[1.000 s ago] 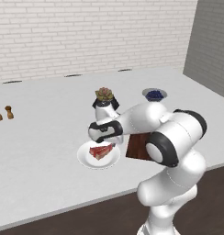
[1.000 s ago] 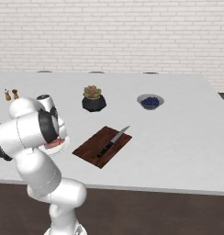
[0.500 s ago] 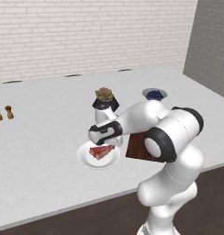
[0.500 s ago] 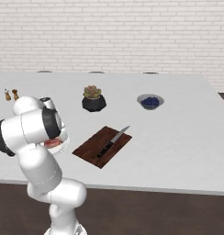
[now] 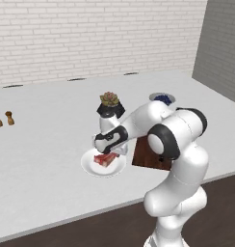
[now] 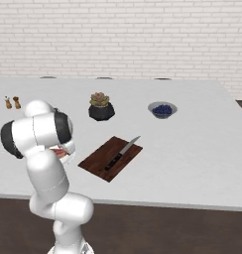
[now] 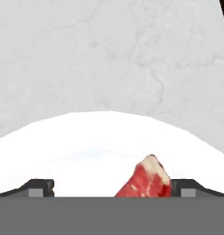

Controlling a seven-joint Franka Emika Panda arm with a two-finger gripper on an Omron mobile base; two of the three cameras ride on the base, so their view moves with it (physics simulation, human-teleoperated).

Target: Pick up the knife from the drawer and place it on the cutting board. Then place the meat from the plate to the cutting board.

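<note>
The red meat lies on the round white plate near the counter's front edge. My gripper hangs just over it, pointing down, jaws open. In the hand view the gripper straddles the meat, which sits closer to the right fingertip, with the plate underneath. The knife rests diagonally on the dark wooden cutting board, right of the plate. My arm hides part of the cutting board in the left base view. The drawer is out of view.
A potted succulent stands behind the plate. A bowl of dark berries sits further right. Salt and pepper shakers stand at the far left. The counter's front edge runs close below the plate.
The hand has come down closer to the meat on the plate. Its jaws stay open. Knife and board have not moved.
</note>
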